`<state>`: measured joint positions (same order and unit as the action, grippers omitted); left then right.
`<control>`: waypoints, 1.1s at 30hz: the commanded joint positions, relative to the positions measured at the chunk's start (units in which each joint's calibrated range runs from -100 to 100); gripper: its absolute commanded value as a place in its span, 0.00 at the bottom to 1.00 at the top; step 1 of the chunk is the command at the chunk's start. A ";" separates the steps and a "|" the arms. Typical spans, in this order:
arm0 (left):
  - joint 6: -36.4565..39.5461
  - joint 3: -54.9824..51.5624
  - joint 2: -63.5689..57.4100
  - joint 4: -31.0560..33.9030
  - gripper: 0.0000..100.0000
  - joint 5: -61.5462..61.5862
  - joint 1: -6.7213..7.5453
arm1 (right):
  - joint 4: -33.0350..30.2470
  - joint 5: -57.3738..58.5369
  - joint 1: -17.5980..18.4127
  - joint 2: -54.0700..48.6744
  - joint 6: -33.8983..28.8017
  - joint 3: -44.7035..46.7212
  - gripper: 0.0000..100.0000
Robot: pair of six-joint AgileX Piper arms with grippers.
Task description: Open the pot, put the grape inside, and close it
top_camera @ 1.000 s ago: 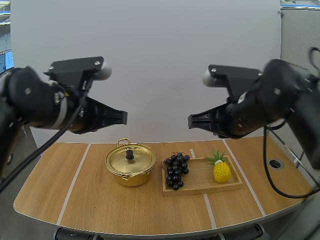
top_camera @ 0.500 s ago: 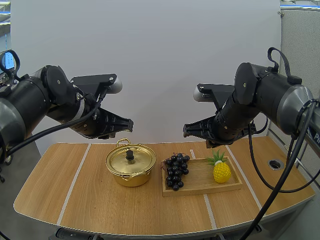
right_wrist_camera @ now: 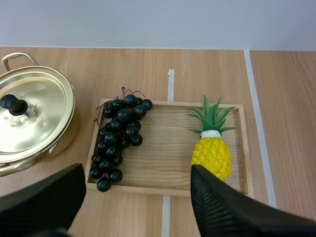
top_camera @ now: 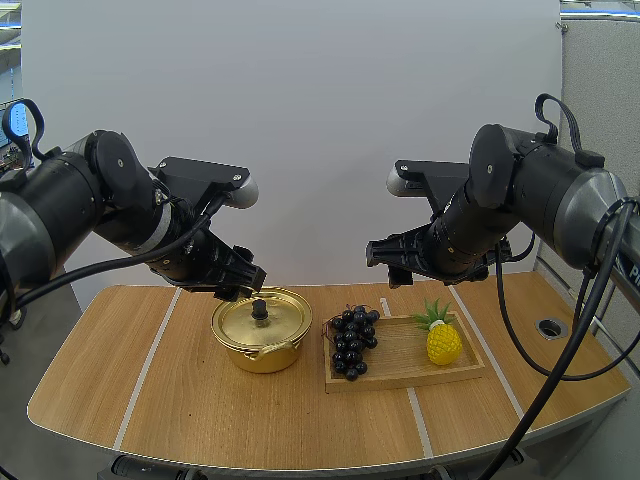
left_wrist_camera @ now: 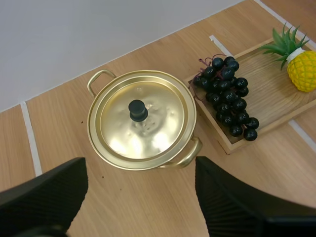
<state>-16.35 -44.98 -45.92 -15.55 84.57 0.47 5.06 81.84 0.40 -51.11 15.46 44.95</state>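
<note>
Hovering left pincer [top_camera: 245, 281] above the gold pot [top_camera: 262, 352] on the counter [top_camera: 180, 400], jaws spread, holding nothing. Lid [left_wrist_camera: 143, 123] on, so the opening step isn't done yet. Right pincer [top_camera: 385, 253] also spread and empty, above the wooden tray [top_camera: 400, 377]. Grape bunch [top_camera: 353, 340] lies at the tray's pot-side end, beside a toy pineapple [top_camera: 443, 343]. Next: left drops onto the black knob [left_wrist_camera: 138, 109] and pinches it.

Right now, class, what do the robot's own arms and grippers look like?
The left arm and right arm are black, with rounded joints and grey bands. The left gripper and right gripper each carry two black, wedge-shaped fingers with ribbed inner faces.
</note>
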 commanded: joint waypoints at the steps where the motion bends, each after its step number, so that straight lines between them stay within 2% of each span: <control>1: -4.61 0.22 1.97 -3.08 1.00 -2.07 -0.09 | -0.66 -0.71 -0.24 -0.30 0.53 -0.60 1.00; 8: -13.17 0.91 10.20 -9.87 1.00 -3.17 -0.09 | -0.66 -5.06 -0.24 -0.30 0.53 -0.60 1.00; 27: -13.93 16.62 37.80 -9.49 1.00 -5.58 0.06 | 1.99 0.32 -0.24 -0.30 0.19 -0.60 1.00; 33: -13.93 17.90 41.70 -7.72 1.00 -9.17 1.78 | 1.99 0.32 -0.24 -0.30 0.19 -0.60 1.00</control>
<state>-30.19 -27.79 -5.28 -23.61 77.61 1.38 6.86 81.82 0.40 -51.11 15.46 44.95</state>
